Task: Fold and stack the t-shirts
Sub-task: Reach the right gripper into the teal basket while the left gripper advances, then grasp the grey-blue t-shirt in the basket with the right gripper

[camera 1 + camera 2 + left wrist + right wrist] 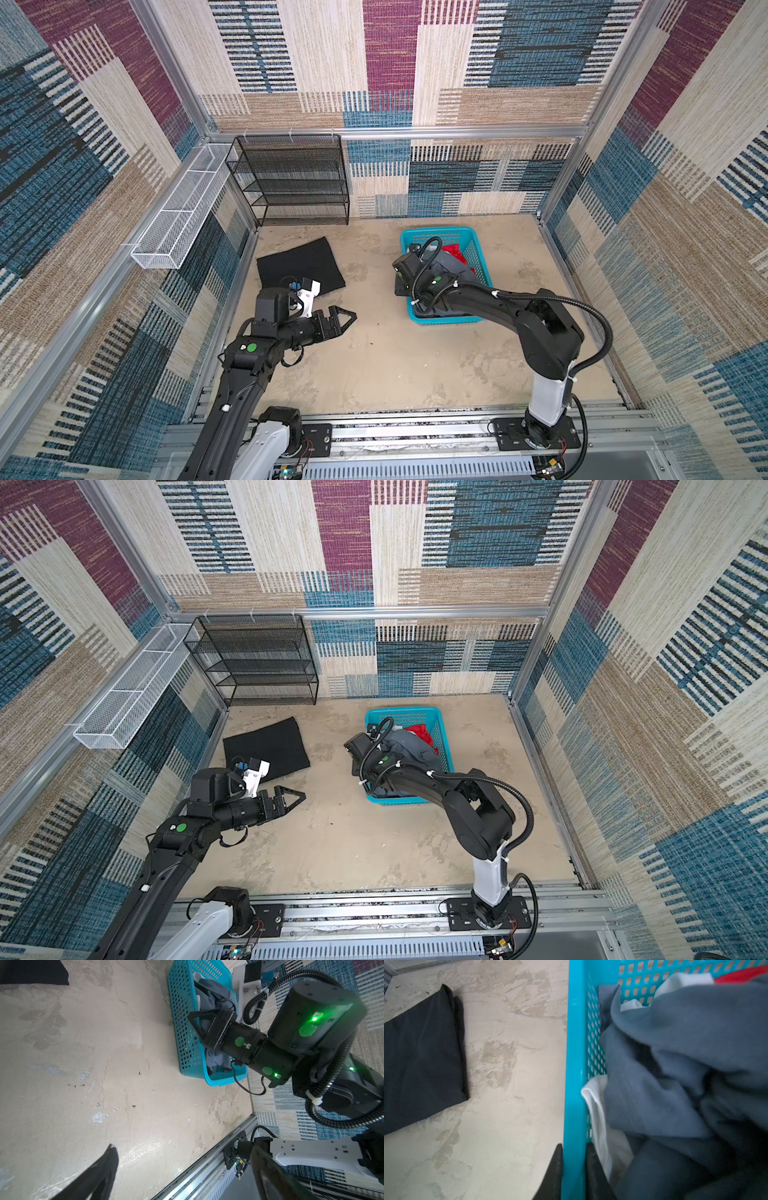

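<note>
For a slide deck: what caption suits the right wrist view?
Right gripper straddles the turquoise basket wall; grey t-shirt heaped inside, black t-shirt folded outside.

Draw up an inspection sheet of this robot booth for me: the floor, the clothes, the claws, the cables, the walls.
Surface: beige tabletop, stained and scuffed, with a few dark specks.
Job's things: black t-shirt folded flat on the tabletop; slate-grey t-shirt, white t-shirt and red t-shirt crumpled in the turquoise mesh basket.
Clutter: black wire shelf rack at the back; white wire tray on the side wall.
Grippers: left gripper open above bare tabletop; right gripper shut on the basket's wall, one finger outside, one inside.
Cables: black corrugated conduit loops along the right arm.
Surroundings: patchwork carpet walls, aluminium frame.
</note>
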### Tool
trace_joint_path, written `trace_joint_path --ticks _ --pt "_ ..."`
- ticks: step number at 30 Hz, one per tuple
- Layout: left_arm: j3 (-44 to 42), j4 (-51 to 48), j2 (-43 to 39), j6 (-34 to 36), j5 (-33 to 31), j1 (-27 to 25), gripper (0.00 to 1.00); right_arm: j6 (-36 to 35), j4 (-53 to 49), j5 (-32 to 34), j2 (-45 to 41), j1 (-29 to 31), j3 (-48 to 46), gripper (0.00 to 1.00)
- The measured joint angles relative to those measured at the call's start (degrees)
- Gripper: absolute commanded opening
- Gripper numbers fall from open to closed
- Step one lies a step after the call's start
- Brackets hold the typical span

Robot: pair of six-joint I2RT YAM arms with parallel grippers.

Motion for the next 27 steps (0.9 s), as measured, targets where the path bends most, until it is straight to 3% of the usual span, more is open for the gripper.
trace_joint_path --ticks 5,13,20,27 --pt "0.3 5.0 4.2 -1.8 -0.5 -3.8 1.00 -7.7 2.5 -1.6 -9.8 -8.5 -11.6 0.15" --pt "7.6 14.9 19.3 -4.9 -6.4 -16.0 0.99 -29.4 7.3 -3.5 -21.4 -21.6 -25.0 0.15" --pt "15.4 20.4 29.6 -6.5 -10.1 -25.2 0.99 -39.8 12.3 -6.3 -22.8 -30.4 -26.6 0.16" --pt "19.3 21.5 32.7 -7.1 -13.5 -29.2 0.99 -44.7 15.3 -7.1 -23.5 -36.0 -27.0 0.16"
